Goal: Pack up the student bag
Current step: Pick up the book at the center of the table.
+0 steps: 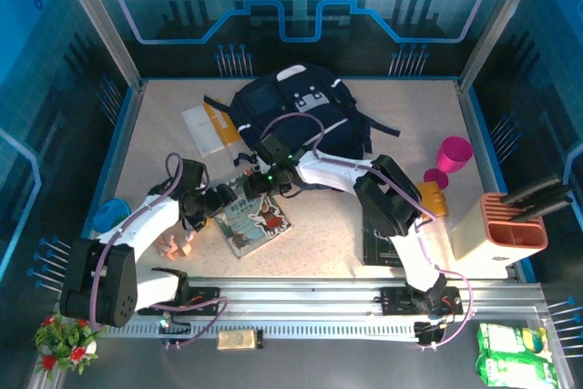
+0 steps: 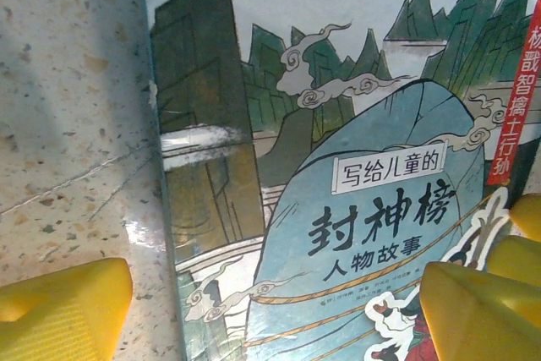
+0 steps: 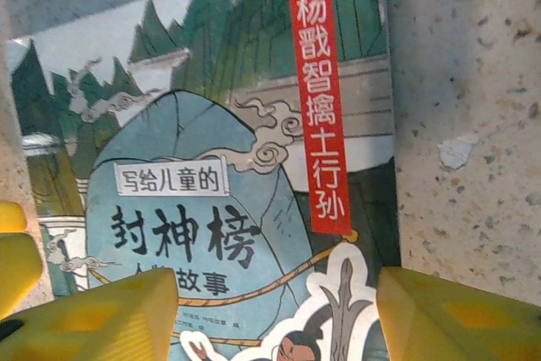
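To lift the picture book cleanly, each gripper should work one finger under a cover edge before closing, and both arms should rise level so the book does not sag or slip. The left gripper stands wide, straddling one side edge. The right gripper is also parted over the opposite edge, apparently holding nothing. The student bag lies by the tabletop's far edge, mid-width, near and just beyond both grippers.

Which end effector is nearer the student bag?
Right. The right end effector is just in front of the student bag, over the storybook; the left end effector is beside it, farther from the bag.
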You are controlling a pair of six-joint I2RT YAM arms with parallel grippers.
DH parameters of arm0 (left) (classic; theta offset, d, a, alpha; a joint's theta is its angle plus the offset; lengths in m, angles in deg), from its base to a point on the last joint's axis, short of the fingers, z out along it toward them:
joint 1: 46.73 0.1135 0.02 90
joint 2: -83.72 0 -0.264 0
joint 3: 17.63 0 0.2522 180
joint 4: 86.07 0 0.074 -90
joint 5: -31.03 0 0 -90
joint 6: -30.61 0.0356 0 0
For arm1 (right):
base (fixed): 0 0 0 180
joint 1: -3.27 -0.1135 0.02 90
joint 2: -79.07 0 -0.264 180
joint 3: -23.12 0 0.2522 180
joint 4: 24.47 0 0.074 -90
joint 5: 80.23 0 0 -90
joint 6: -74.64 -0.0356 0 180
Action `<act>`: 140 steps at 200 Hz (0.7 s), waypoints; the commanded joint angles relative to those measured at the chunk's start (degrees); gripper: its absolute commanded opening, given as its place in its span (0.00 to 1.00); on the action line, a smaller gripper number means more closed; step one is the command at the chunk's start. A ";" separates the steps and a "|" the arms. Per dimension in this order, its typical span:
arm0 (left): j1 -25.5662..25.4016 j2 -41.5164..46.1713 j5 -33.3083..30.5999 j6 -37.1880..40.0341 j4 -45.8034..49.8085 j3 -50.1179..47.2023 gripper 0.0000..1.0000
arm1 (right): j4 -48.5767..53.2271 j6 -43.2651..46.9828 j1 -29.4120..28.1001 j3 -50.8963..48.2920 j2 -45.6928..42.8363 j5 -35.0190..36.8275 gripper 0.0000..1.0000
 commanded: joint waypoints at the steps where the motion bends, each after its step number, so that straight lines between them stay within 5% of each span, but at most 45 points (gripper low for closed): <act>1: 0.57 -1.30 2.14 -0.63 -1.67 -0.89 0.87 | 2.77 0.40 -0.57 2.05 1.90 -1.19 0.64; 89: 0.57 -4.82 6.37 0.05 -4.17 -0.80 0.85 | 4.67 0.05 -0.51 2.91 4.33 -0.80 0.64; 140: 0.57 0.98 8.99 2.40 -2.84 0.84 0.72 | 5.45 -0.39 -0.40 2.93 4.77 0.23 0.64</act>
